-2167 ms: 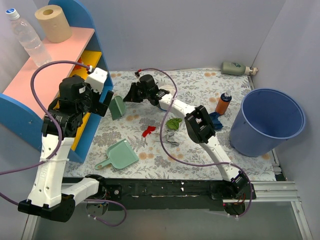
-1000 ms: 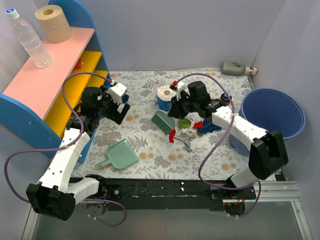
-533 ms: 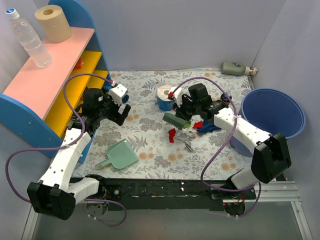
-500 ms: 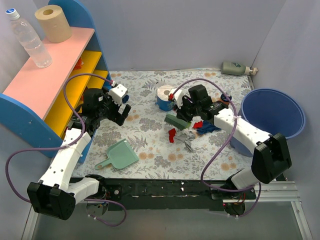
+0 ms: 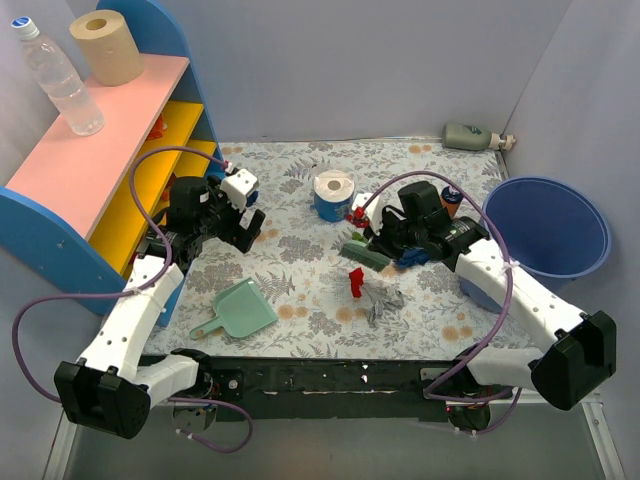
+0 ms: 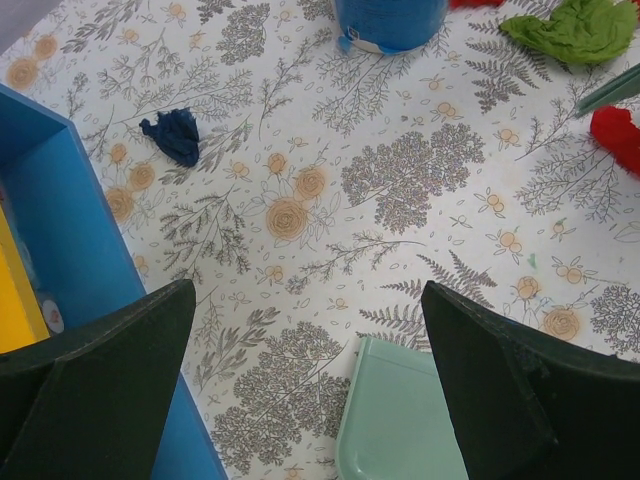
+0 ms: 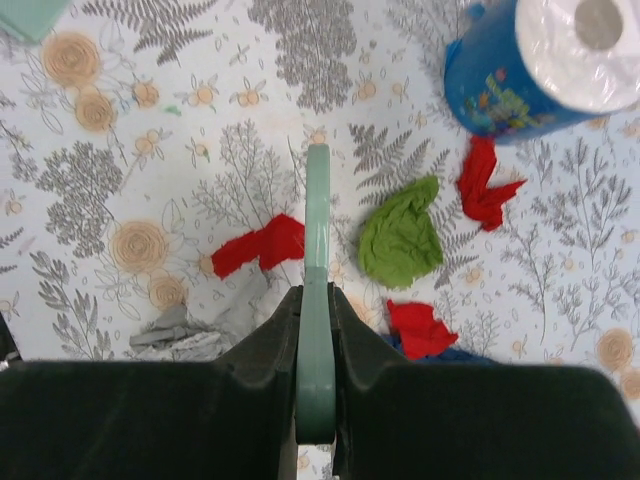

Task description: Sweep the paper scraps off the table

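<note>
My right gripper is shut on the handle of a mint green brush, whose head is held above the leaf-printed table. To the brush's left lie a red scrap and a grey scrap; they also show in the top view, red and grey. To its right lie a green scrap and two red ones. My left gripper is open and empty above the mint dustpan. A small dark blue scrap lies near the shelf.
A blue-wrapped tissue roll stands behind the scraps. A blue bucket stands at the right, an orange bottle beside it. The blue and yellow shelf borders the left. A grey-green bottle lies at the back right.
My right gripper has drawn the brush towards the front right. The red and grey scraps moved a little nearer the front with it. The left arm has moved down and a little sideways.
</note>
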You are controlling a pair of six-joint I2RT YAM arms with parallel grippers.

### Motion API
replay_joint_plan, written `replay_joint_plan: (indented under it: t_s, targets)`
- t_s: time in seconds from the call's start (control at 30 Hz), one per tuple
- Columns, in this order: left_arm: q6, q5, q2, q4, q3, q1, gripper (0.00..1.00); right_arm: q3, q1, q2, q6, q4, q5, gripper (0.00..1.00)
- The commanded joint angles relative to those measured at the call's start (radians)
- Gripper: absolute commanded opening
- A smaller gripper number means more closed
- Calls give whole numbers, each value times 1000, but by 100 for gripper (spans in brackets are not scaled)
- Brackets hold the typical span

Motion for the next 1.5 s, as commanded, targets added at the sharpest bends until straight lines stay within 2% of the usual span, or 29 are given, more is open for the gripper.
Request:
replay_joint_plan:
  t_s: [0.0,0.13,0.17,0.23,0.27,0.4,0.53,0.6,0.63,0.87,1.03,1.23,1.37,1.47]
  targets:
    - [-12,-6,5,-19,40,-4,98,115,23,46,21,119,-103,1]
    - [-46,-145,-26,7,59,-2,98,223,64,177,133,226,-130,1]
    - [-72,-233,-33,27,66,-1,98,235,75,226,158,322,-125,1]
    - [-73,-289,-47,24,77,-1,98,250,101,269,265,450,-75,1]
    - [-72,-315,-63,17,85,-1,98,257,110,318,300,572,-58,1]
    - [-50,-349,-101,-32,111,-8,98,374,136,483,509,775,112,1]
    - [-34,-400,-135,-84,120,-18,98,670,140,735,757,807,200,1]
    - [-30,-408,-144,-130,134,-21,98,769,138,818,825,799,255,1]
    - [-32,-409,-142,-165,141,-19,98,871,138,896,844,799,267,1]
    - [-41,-389,-90,-292,226,-19,98,1170,132,1192,867,894,360,1]
    - [-33,-388,-43,-304,260,-19,98,1188,124,1271,1009,928,321,1]
    - [-32,-369,-32,-305,277,-18,98,1133,120,1268,1263,722,502,1]
    - [-40,-348,-50,-293,254,-18,98,1032,121,1197,1302,666,468,1]
    - [-43,-332,-76,-253,211,-16,98,894,121,1104,1269,633,458,1]
